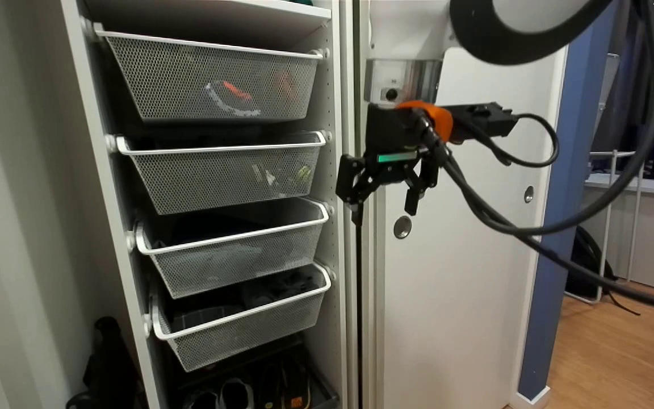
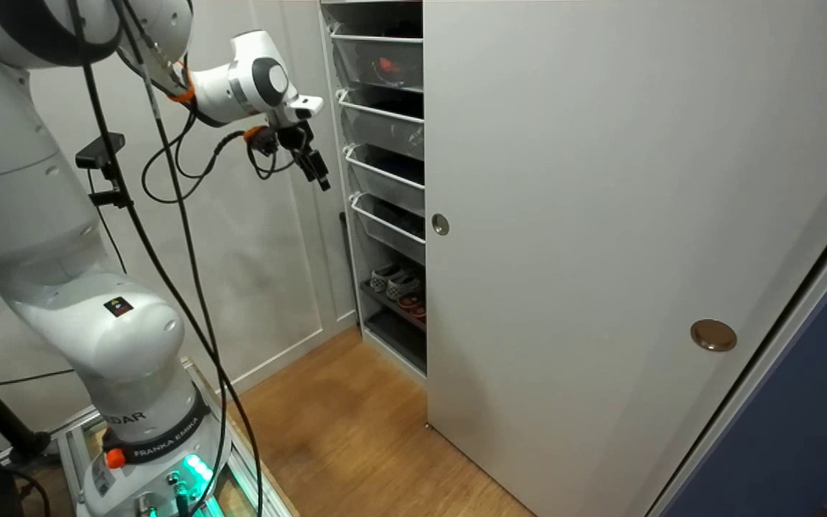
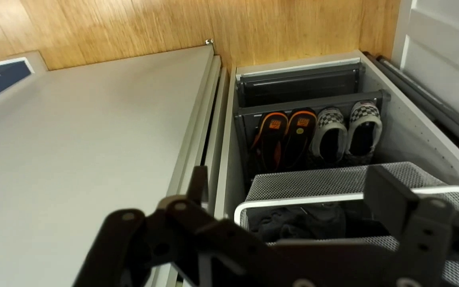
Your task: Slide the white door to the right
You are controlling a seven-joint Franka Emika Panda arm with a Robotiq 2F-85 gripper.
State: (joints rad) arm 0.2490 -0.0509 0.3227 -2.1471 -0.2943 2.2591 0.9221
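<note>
White door [image 2: 571, 230] beside wire-mesh drawers [image 1: 225, 179]
The jaws hang apart, pointing downward; a round pull [image 2: 440, 224] sits near each upright edge of the door.

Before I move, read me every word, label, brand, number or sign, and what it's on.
"FRANKA EMIKA": black band around the base of the white robot arm.
"DAR": white base section above it; preceding lettering unclear.
Too small to read: square black sticker on the arm; orange labels and round yellow sticker on black, orange-edged shoes.
</note>
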